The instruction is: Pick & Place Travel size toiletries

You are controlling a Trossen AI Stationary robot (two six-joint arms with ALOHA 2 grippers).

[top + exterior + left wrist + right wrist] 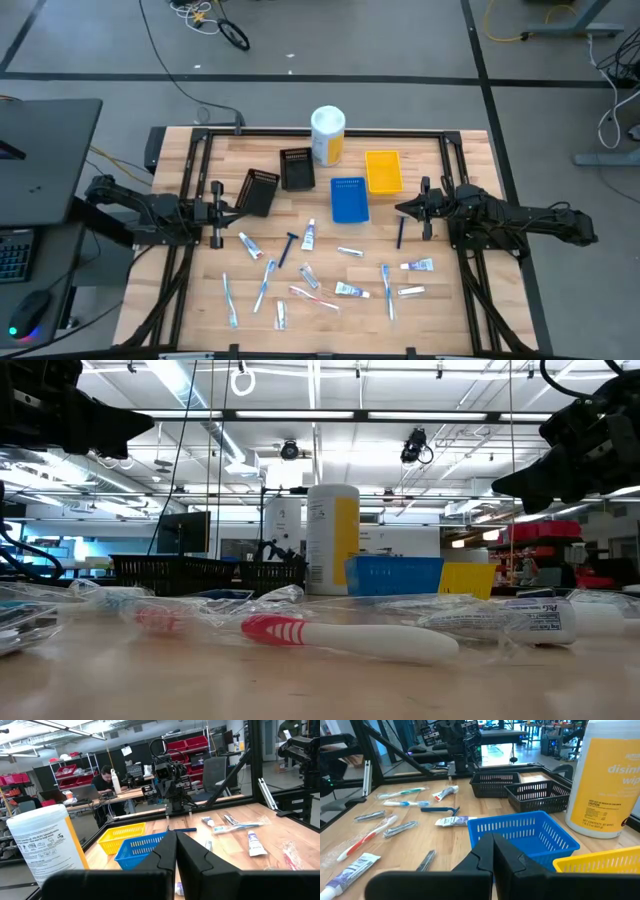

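Grippers both closed and empty: left gripper (236, 209) hovers at the table's left, right gripper (403, 209) at the right, just beside a dark blue razor (400, 233). Toiletries lie scattered across the near table, none picked yet, baskets empty; next, opening over one item.

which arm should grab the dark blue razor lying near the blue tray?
Right, probably. The right gripper hovers almost beside that razor, while the left gripper sits across the table, with the blue tray between.
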